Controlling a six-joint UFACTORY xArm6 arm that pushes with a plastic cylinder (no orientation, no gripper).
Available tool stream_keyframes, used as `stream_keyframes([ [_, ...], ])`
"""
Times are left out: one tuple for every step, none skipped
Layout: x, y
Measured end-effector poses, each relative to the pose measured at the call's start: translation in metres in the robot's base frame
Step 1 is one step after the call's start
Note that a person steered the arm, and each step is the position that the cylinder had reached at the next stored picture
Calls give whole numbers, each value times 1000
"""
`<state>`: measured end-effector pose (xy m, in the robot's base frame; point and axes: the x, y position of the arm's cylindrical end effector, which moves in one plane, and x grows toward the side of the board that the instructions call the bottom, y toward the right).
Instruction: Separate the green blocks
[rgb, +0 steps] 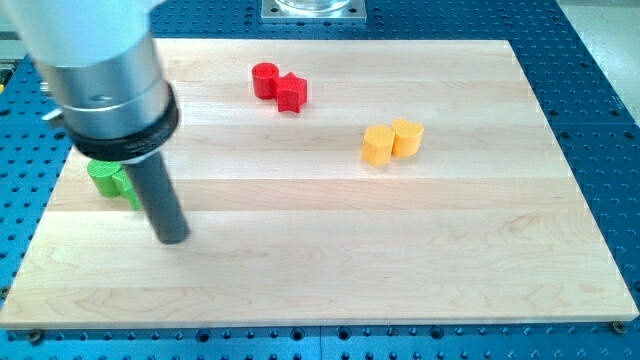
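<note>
Two green blocks sit touching at the view's left: one green block shows its rounded top, the other green block is mostly hidden behind my rod. My tip rests on the wooden board just below and to the right of the green pair, close to them. Whether the rod touches the hidden green block cannot be told.
A red cylinder and a red star-like block touch near the view's top. A yellow hexagon-like block and a yellow heart-shaped block touch right of centre. The arm's grey body covers the top left corner.
</note>
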<state>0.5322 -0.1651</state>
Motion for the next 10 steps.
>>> stream_keyframes([
  [0,-5],
  [2,-4],
  [1,-46],
  [-27,-72],
  [-38,-32],
  [-47,6],
  [-61,-48],
  [-81,-48],
  [-51,-55],
  [-51,-63],
])
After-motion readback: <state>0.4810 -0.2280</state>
